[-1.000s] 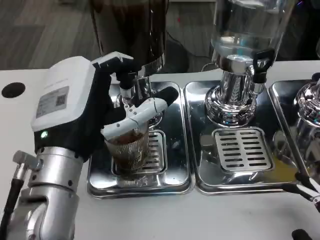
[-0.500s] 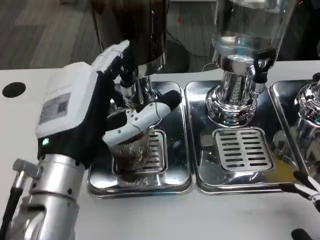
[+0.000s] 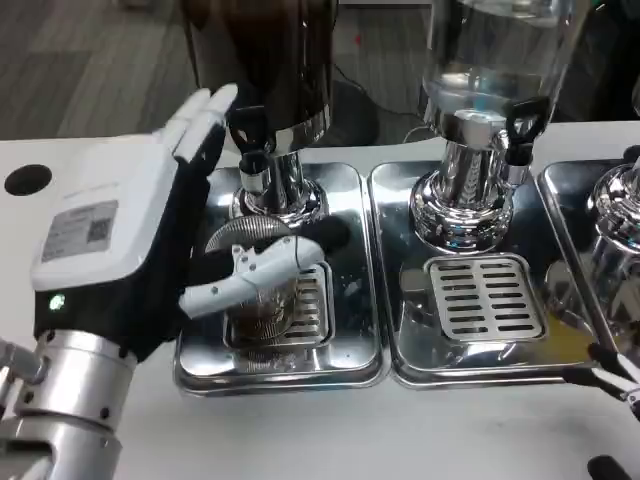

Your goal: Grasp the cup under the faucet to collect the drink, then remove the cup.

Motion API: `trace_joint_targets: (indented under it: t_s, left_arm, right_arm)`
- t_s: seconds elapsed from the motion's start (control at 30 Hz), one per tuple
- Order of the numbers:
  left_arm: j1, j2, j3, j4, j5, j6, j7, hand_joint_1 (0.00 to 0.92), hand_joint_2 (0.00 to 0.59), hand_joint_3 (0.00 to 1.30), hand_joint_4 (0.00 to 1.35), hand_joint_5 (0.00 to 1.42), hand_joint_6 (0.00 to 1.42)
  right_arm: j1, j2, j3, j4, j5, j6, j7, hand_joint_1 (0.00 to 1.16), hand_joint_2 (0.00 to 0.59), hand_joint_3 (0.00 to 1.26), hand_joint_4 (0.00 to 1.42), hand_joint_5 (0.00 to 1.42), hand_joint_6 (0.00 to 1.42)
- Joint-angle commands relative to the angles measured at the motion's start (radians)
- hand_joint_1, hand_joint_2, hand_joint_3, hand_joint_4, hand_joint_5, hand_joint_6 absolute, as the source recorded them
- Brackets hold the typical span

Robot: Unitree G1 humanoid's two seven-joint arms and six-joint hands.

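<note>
We are observing the cup (image 3: 262, 305) standing on the grate of the left drip tray (image 3: 352, 345), directly beneath the dark dispenser's faucet (image 3: 252, 165). The left hand (image 3: 135, 250) is hovering just left of it, fingers (image 3: 205, 120) spread, thumb crossing the cup's near side. We cannot tell whether it is touching.

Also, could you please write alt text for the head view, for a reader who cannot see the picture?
The robot's left hand reaches around a ribbed clear cup of dark drink standing on the grate of a steel drip tray, below the faucet of a dark dispenser. To the right, a clear dispenser stands on a second tray.
</note>
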Motion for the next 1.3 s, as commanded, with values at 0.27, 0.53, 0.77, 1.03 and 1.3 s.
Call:
trace_joint_targets:
  t_s: [0.27, 0.53, 0.77, 1.03, 1.3]
  left_arm:
    - [0.298, 0.027, 0.048, -0.153, 0.146, -0.068, -0.029, 0.000, 0.019, 0.15, 0.04, 0.18, 0.58]
    - [0.526, 0.008, 0.173, -0.179, 0.086, -0.154, 0.045, 0.000, 0.019, 0.15, 0.04, 0.18, 0.58]
    - [0.653, -0.008, 0.285, -0.153, 0.006, -0.240, 0.111, 0.000, 0.019, 0.15, 0.04, 0.18, 0.57]
    - [0.708, -0.019, 0.366, -0.120, -0.064, -0.320, 0.147, 0.000, 0.027, 0.14, 0.04, 0.18, 0.57]
    - [0.655, 0.019, 0.452, -0.006, -0.127, -0.394, 0.180, 0.000, 0.029, 0.14, 0.04, 0.17, 0.54]
  right_arm:
    - [-0.033, -0.004, 0.012, -0.044, 0.182, 0.115, 0.098, 0.59, 0.229, 0.21, 0.08, 0.12, 0.08]
    - [-0.109, -0.008, 0.033, -0.126, 0.237, 0.290, 0.170, 0.64, 0.185, 0.21, 0.09, 0.14, 0.10]
    - [-0.252, -0.006, 0.096, -0.143, 0.160, 0.418, 0.211, 0.63, 0.177, 0.20, 0.09, 0.13, 0.08]
    - [-0.346, 0.026, 0.141, -0.177, 0.069, 0.504, 0.183, 0.64, 0.150, 0.18, 0.09, 0.12, 0.08]
    - [-0.432, 0.064, 0.176, -0.163, 0.002, 0.552, 0.156, 0.64, 0.141, 0.18, 0.09, 0.12, 0.08]
